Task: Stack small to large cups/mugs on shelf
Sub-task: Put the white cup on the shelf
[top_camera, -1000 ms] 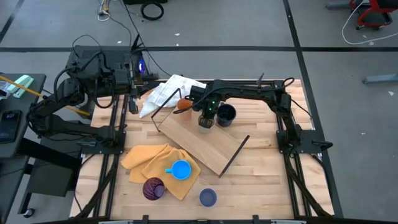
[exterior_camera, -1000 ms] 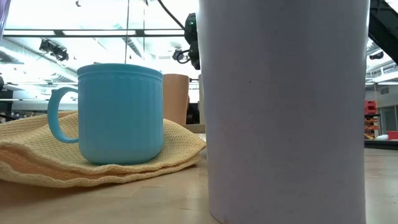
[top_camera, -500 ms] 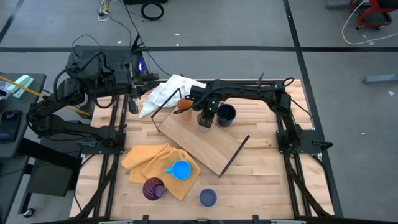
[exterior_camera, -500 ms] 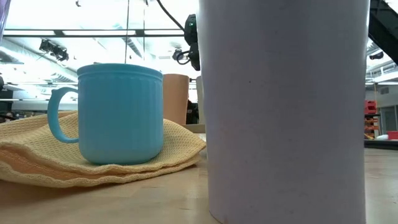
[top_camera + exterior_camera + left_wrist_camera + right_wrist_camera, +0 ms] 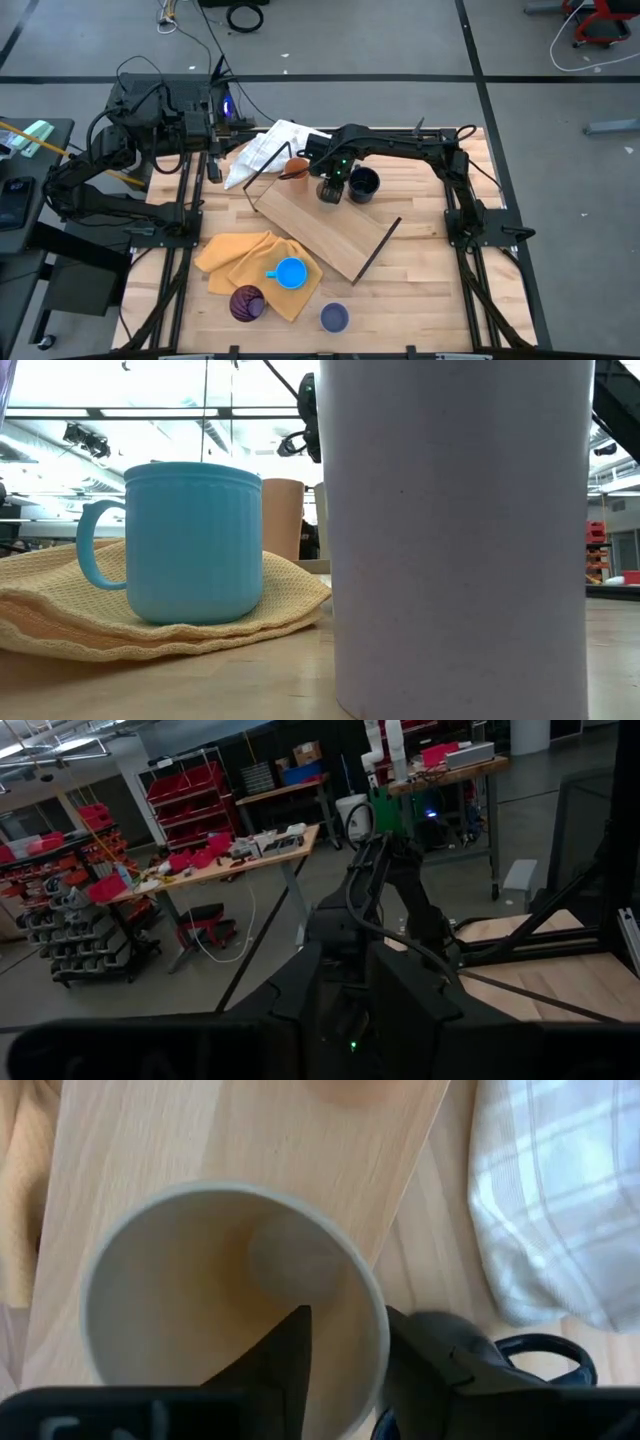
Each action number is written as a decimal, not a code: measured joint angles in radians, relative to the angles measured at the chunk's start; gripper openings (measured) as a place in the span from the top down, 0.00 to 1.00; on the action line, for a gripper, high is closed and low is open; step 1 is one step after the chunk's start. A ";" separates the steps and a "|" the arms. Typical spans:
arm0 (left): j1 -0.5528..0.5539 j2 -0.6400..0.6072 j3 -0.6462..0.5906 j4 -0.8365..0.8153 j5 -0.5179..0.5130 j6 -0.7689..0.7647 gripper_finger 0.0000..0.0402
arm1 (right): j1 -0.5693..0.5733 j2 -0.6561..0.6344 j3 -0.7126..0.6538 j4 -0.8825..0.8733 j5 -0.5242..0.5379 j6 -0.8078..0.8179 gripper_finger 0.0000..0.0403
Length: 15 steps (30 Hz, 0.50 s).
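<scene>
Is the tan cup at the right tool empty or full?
Empty: the right wrist view looks into the tan cup and shows its bare bottom.

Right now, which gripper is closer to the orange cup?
Right. The right gripper, opening at the tan cup, is beside the orange cup; the left gripper waits at the table's far-left edge.

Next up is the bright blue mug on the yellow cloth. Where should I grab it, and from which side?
Judging by its pose, take the bright blue mug by the rim from straight above, one finger inside. It stands upright and open-mouthed on the yellow cloth. Pinch the wall opposite the handle, which juts out sideways.
</scene>
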State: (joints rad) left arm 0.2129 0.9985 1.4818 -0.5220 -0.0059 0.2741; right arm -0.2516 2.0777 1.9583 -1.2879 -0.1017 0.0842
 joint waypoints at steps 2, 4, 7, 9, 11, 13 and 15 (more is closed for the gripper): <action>0.000 0.000 0.000 0.000 0.000 0.000 0.77 | 0.000 0.000 0.000 0.000 0.000 -0.001 0.68; 0.000 0.000 0.000 0.000 0.000 0.000 0.77 | -0.002 0.000 0.001 -0.001 -0.002 0.002 0.67; 0.000 0.000 0.000 0.000 0.000 0.000 0.77 | -0.003 0.000 0.001 -0.001 -0.003 0.012 0.65; 0.000 0.000 0.000 0.000 0.000 0.000 0.77 | -0.003 0.000 0.001 -0.002 -0.004 0.017 0.65; 0.000 0.000 0.000 0.000 0.000 0.000 0.77 | -0.003 -0.007 0.001 -0.007 -0.005 0.017 0.64; 0.000 0.000 0.000 0.000 0.000 0.000 0.76 | -0.003 -0.018 0.005 -0.010 -0.005 0.020 0.64; 0.000 0.000 0.000 0.000 0.000 0.000 0.76 | -0.003 -0.025 0.013 -0.021 -0.004 0.023 0.64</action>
State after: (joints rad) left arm 0.2131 0.9985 1.4817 -0.5222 -0.0062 0.2737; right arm -0.2543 2.0527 1.9716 -1.3088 -0.1059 0.1068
